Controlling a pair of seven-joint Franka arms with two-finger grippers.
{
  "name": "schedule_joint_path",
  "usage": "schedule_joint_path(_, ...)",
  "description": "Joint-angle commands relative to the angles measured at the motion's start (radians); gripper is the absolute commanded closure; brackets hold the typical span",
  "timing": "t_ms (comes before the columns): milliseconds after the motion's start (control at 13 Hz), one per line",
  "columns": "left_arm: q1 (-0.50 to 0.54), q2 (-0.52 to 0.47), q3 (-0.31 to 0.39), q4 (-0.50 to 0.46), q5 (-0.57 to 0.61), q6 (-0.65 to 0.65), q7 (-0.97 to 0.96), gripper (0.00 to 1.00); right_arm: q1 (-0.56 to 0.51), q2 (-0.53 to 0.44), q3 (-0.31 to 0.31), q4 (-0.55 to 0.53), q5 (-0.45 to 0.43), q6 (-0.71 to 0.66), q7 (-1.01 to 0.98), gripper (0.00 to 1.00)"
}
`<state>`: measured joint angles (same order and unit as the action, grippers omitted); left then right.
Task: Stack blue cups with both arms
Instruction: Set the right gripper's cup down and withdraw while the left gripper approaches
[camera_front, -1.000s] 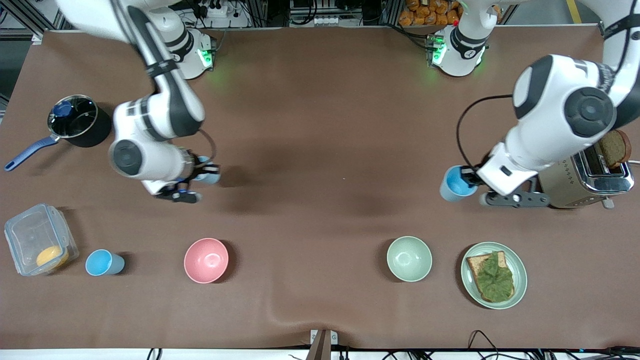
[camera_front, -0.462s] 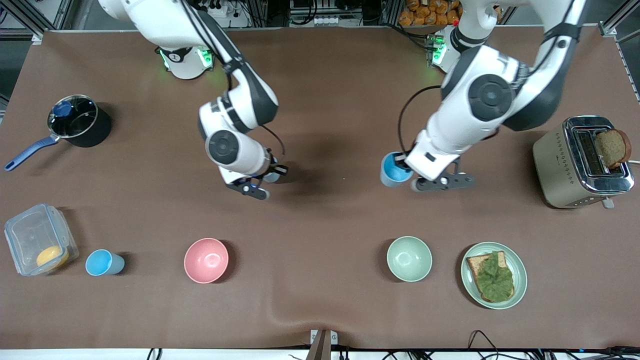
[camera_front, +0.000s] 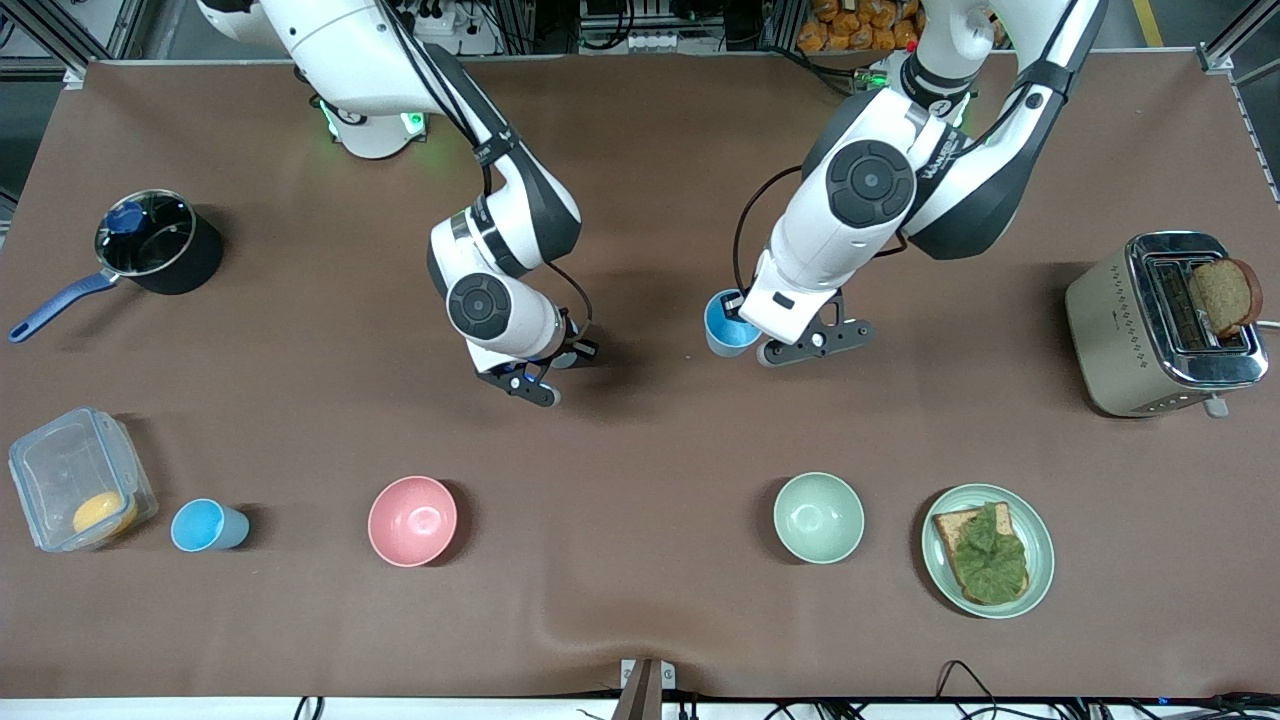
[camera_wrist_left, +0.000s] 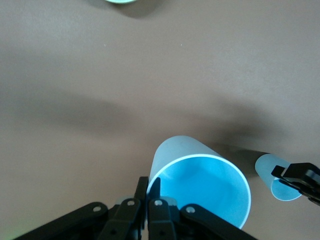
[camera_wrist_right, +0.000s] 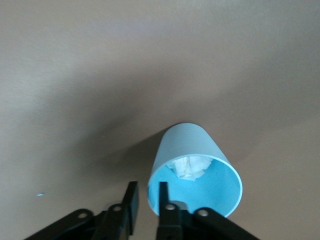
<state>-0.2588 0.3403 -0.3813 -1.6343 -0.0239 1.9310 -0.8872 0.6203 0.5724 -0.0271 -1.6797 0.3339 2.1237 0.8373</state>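
Front view shows both arms over the table's (camera_front: 640, 460) middle — left gripper (camera_front: 738, 322) pinching one blue cup (camera_front: 728, 324), right gripper (camera_front: 562, 357) opening around another cup's rim. Thin rim hold on the left — a bump while stacking might knock that cup loose.

Plain brown tabletop (camera_front: 640, 450). Light-blue cups: one (camera_front: 727, 325) at the left gripper (camera_front: 745, 330), one (camera_wrist_right: 195, 167) at the right gripper (camera_wrist_right: 147, 200) (something white crumpled inside), one (camera_front: 207, 526) standing alone. Black fingers (camera_wrist_right: 162, 197). Pink bowl (camera_front: 412, 520), pale green bowl (camera_front: 818, 517), white arms banded black.
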Motion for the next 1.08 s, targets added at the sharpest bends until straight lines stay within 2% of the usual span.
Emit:
schedule_joint_path(0, -0.060, 0.032, 0.002, 0.025, -0.010, 0.052, -0.109, 1.00, -0.023, -0.017, -0.014, 0.096, 0.017, -0.144, 0.002, 0.00)
schedule_joint_path(154, -0.103, 0.051, 0.002, 0.025, -0.010, 0.106, -0.197, 1.00, -0.108, -0.048, -0.013, 0.175, 0.010, -0.327, -0.050, 0.00)
schedule_joint_path(308, -0.173, 0.101, 0.009, 0.069, -0.007, 0.163, -0.307, 1.00, -0.184, -0.115, -0.016, 0.172, -0.007, -0.407, -0.174, 0.00)
schedule_joint_path(385, -0.215, 0.146, 0.013, 0.111, -0.004, 0.186, -0.378, 1.00, -0.217, -0.140, -0.016, 0.169, -0.050, -0.453, -0.229, 0.00)
schedule_joint_path(538, -0.289, 0.231, 0.019, 0.189, 0.069, 0.235, -0.507, 1.00, -0.261, -0.176, -0.016, 0.167, -0.130, -0.525, -0.302, 0.00)
schedule_joint_path(692, -0.350, 0.311, 0.028, 0.246, 0.140, 0.288, -0.622, 1.00, -0.341, -0.204, -0.016, 0.167, -0.162, -0.597, -0.435, 0.00)
schedule_joint_path(846, -0.414, 0.350, 0.076, 0.254, 0.160, 0.369, -0.671, 1.00, -0.439, -0.235, -0.016, 0.166, -0.177, -0.655, -0.609, 0.00)
schedule_joint_path(1000, -0.477, 0.365, 0.134, 0.254, 0.159, 0.411, -0.694, 1.00, -0.508, -0.304, -0.014, 0.109, -0.237, -0.650, -0.743, 0.00)
